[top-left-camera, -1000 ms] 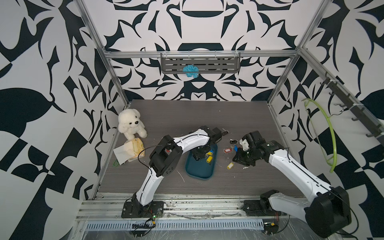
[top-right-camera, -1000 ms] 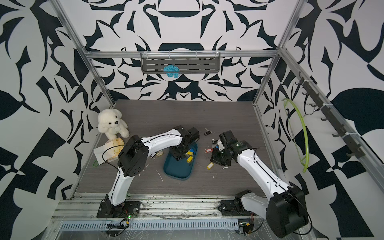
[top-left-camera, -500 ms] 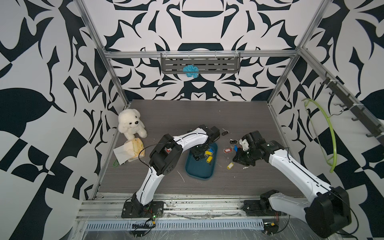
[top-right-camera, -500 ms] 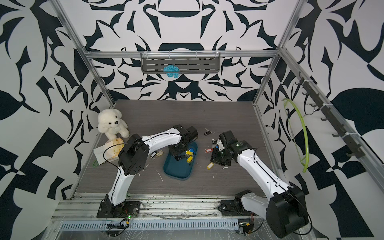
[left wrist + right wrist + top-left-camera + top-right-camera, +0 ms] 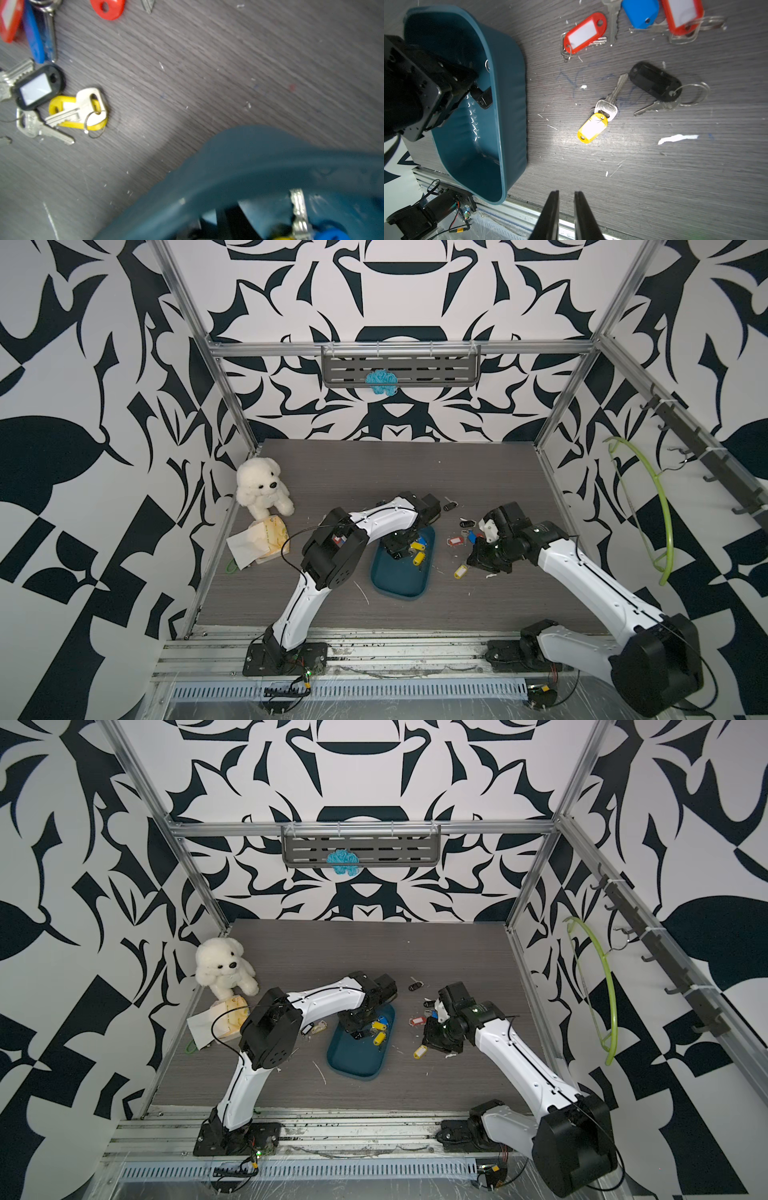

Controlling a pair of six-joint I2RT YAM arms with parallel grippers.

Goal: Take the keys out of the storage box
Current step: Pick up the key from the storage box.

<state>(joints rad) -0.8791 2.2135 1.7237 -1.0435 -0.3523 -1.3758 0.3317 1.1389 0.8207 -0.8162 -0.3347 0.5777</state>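
Keys [image 5: 417, 547] with yellow and blue tags lie at the far end of the storage box [image 5: 397, 593], where the left gripper [image 5: 398, 547] has stayed low among them for the past second; its grip cannot be made out. To the right of the box, beside sets already removed, the right gripper [image 5: 566, 194] hangs barely parted and empty. A pick looks underway, with several sets left.
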